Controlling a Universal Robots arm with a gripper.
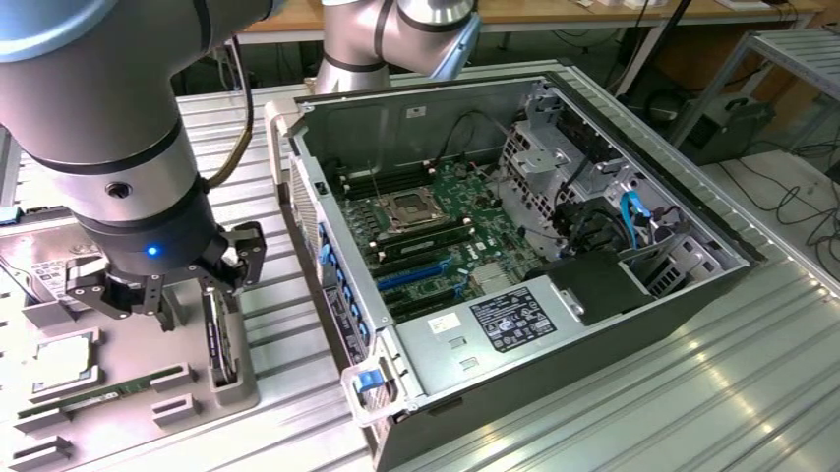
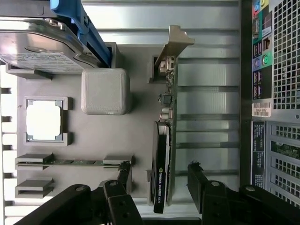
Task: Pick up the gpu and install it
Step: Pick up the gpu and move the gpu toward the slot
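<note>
- Hand (image 2: pixel 159 180) was spread wide and held nothing; its two black fingers (image 2: pixel 197 180) stood one on each side of the card, with a clear gap on both.
- The gpu, a thin green circuit card with a black round fan shroud and a silver metal end bracket (image 2: pixel 165 140), stood on edge in a slot of the grey moulded holder tray (image 2: pixel 108 136), not yet lifted.
- Key relation: the card lay directly below and between the fingers. Its long axis ran square across the line joining the fingertips, so the flat faces met the finger pads.
- The fan-shroud end sat within the hand's span; the silver bracket (image 2: pixel 174 40) was at the far end, away from the hand.
- In the exterior view, the hand (image 1: pixel 171 295) hung low over the tray at that view's left, with the card (image 1: pixel 218 344) just under it.
- The open black-and-grey computer case (image 1: pixel 525 226) lay on the ribbed metal table (image 1: pixel 735 374), beside the tray at that view's right.
- Judgement: alignment looked good for a straight pinch across the card's faces.
</note>
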